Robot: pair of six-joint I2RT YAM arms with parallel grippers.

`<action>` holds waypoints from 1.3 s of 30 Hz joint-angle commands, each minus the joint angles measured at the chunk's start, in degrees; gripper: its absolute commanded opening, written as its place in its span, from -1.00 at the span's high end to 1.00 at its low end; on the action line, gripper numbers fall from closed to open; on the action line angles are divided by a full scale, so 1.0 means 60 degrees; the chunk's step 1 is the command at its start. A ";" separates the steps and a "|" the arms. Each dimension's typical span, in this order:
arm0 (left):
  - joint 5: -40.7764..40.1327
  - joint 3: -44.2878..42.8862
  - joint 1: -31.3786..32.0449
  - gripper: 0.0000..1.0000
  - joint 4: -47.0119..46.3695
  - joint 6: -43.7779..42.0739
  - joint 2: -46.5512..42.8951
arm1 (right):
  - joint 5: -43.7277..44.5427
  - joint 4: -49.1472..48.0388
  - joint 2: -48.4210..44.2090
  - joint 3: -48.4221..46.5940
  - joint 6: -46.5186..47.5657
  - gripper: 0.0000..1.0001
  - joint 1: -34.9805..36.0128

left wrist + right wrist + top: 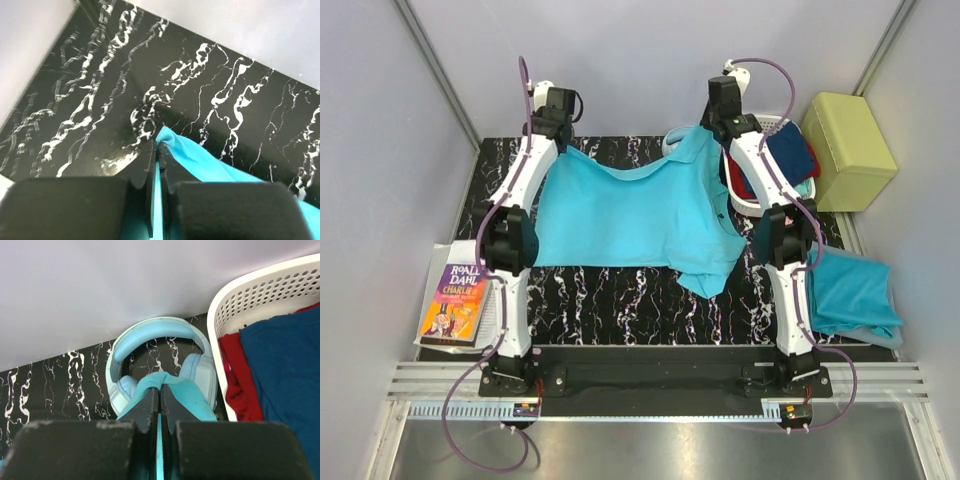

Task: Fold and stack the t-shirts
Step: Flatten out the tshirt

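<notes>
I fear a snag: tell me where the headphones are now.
In the right wrist view, the pale blue headphones lie by the back wall, just left of the white basket, beyond the right gripper holding the t-shirt.

we count two t-shirts (630,215), the second lying at the right (850,290). one headphones (160,335), one basket (260,285) holding one red garment (235,375) and one dark blue garment (285,365), one book (455,300), one green box (848,150), two robot arms (515,250).

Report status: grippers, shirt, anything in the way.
Left gripper and right gripper shut on far edge of t-shirt. Shirt spread between arms. Headphones just beyond right gripper; basket to its right.
</notes>
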State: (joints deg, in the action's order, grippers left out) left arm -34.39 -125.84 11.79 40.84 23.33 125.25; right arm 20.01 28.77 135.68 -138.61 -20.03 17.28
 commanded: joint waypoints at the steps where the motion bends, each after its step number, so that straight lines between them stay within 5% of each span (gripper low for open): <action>1: 0.0765 -0.0808 -0.0281 0.59 -0.0010 0.0052 0.0729 | -0.0945 -0.0328 0.0370 -0.0644 -0.0235 0.81 -0.0316; 2: 0.0839 -0.0910 -0.0266 0.25 0.0034 0.0081 0.0804 | -0.1020 -0.0314 0.0458 -0.0615 -0.0221 0.55 -0.0345; 5: 0.0694 -0.0897 -0.0222 -0.24 0.0151 0.0256 0.0702 | -0.1094 -0.0299 0.0400 -0.0585 -0.0133 0.04 -0.0346; 7: 0.0547 -0.0867 -0.0164 -0.39 0.0166 0.0242 0.0411 | -0.1080 -0.0226 0.0327 -0.0644 -0.0133 -0.36 -0.0331; 11: 0.0401 -0.0663 0.0026 -0.54 0.0166 0.0228 -0.0410 | -0.0845 -0.0109 -0.0419 -0.0484 -0.0075 -0.66 -0.0243; 15: 0.0298 0.0331 0.0509 -0.57 0.0108 0.0315 -0.1624 | -0.0247 0.0184 -0.1707 0.0510 0.0189 -0.70 0.0413; 22: -0.0960 0.4971 0.3083 -0.57 -0.0814 0.0447 -0.5388 | 0.0635 0.0258 -0.5321 0.5586 -0.0352 -0.60 0.2142; 27: 0.0018 0.8006 0.3381 -0.57 -0.0801 0.1339 -0.7554 | 0.0343 0.1195 -0.6673 0.7717 -0.1099 -0.57 0.2525; 39: 0.1015 1.0543 0.4684 -0.44 -0.0625 0.1868 -0.8747 | 0.0167 0.1942 -0.8930 1.1307 -0.1861 -0.32 0.3505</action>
State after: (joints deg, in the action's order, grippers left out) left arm -31.05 -64.18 37.89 38.17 32.51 74.94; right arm 20.86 38.15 87.11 -73.60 -27.49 36.12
